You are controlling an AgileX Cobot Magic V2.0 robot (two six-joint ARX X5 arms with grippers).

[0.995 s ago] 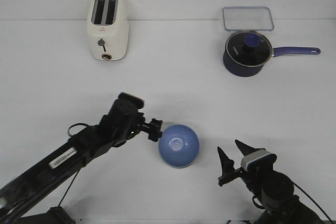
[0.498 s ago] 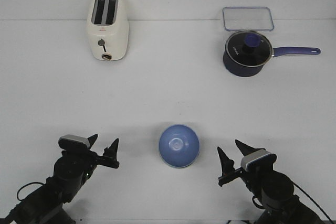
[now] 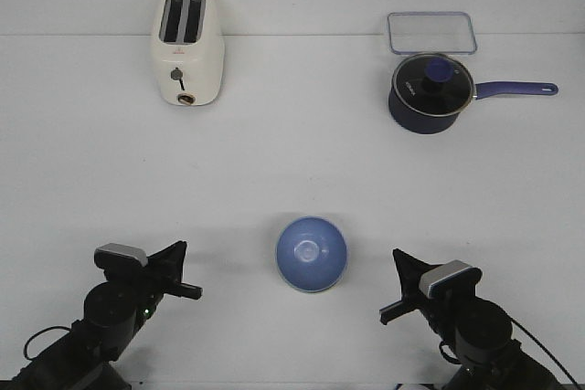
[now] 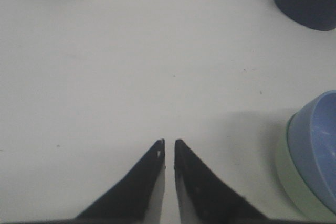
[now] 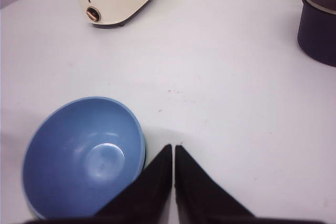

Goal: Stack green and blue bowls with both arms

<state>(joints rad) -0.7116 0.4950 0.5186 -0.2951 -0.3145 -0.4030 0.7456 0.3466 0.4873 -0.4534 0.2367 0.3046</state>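
Since half a second ago we see both claws close: the left claw (image 3: 187, 273) had its fingers spread and now they are drawn together with only a thin slit between the tips, and the right claw (image 3: 396, 286) has likewise gone from spread to shut; a second ago the left arm was still stretched out to the bowls, and now it sits pulled back at the near left edge. The blue bowl (image 3: 312, 253) rests nested inside the green bowl (image 4: 294, 192), of which only a pale rim shows beneath it in the left wrist view, and the pair stands on the white table (image 3: 292, 162) near its front edge, between the two claws and apart from both. Neither claw holds anything. In the right wrist view the stack lies just beside the shut fingers (image 5: 157, 182) without clearly touching them. Farther back we find a cream toaster (image 3: 187, 47) on the left, a dark navy saucepan (image 3: 430, 93) with a glass lid on the right, and a clear rectangular container lid (image 3: 431, 32) just behind the saucepan.
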